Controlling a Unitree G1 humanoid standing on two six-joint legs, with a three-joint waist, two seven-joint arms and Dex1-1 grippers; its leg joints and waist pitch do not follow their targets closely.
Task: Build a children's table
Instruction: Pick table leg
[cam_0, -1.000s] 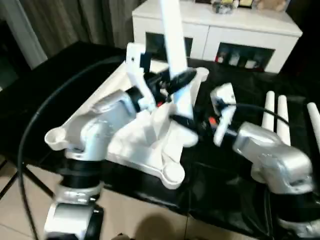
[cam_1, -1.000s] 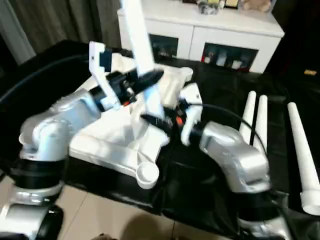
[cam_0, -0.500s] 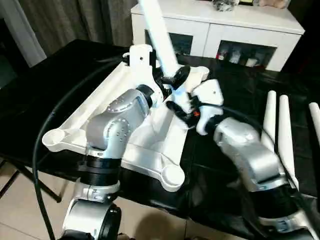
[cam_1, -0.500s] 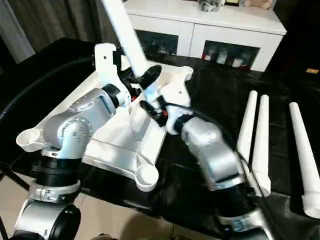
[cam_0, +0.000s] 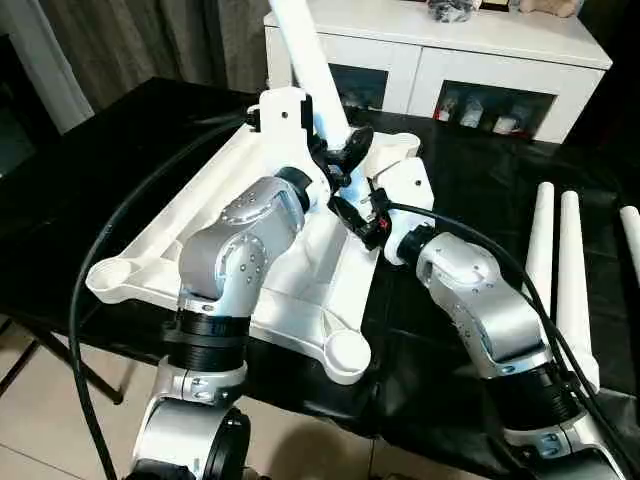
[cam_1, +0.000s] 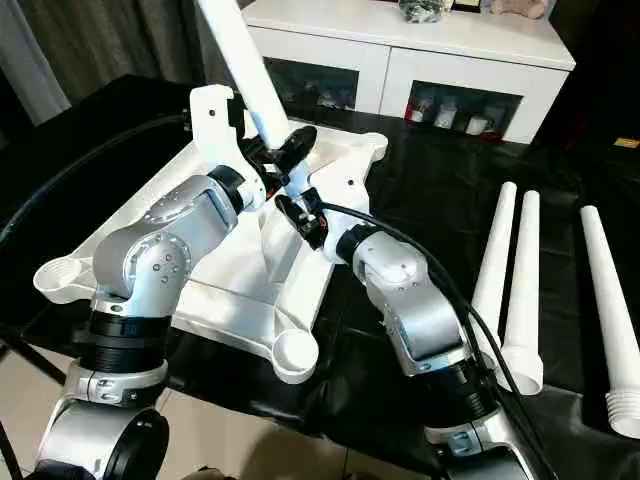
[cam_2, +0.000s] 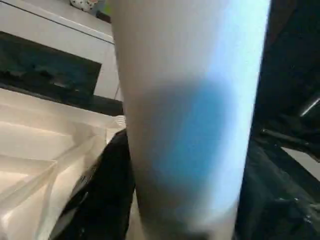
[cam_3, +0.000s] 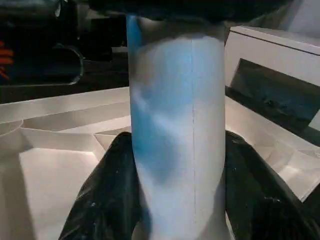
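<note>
The white tabletop (cam_0: 300, 310) lies upside down on the black table, ribs and round corner sockets (cam_0: 347, 355) facing up. One white leg (cam_0: 305, 50) rises over its middle, leaning away to the left. My left gripper (cam_0: 340, 160) is closing around the leg higher up, and one black finger (cam_2: 100, 190) presses its side. Just below, my right gripper (cam_0: 352, 215) is shut on the same leg (cam_3: 175, 100), with a black finger on each side. The grippers hide the leg's lower end.
Three spare white legs (cam_1: 525, 290) lie side by side on the black table (cam_1: 420, 190) to the right. A white cabinet (cam_1: 400, 50) with glass-fronted shelves stands behind the table. A black cable (cam_0: 110, 250) loops over the tabletop's left side.
The leg has tipped from nearly upright to leaning away to the left. My right forearm has swung in closer to the tabletop's middle. Both grippers stay at the leg.
</note>
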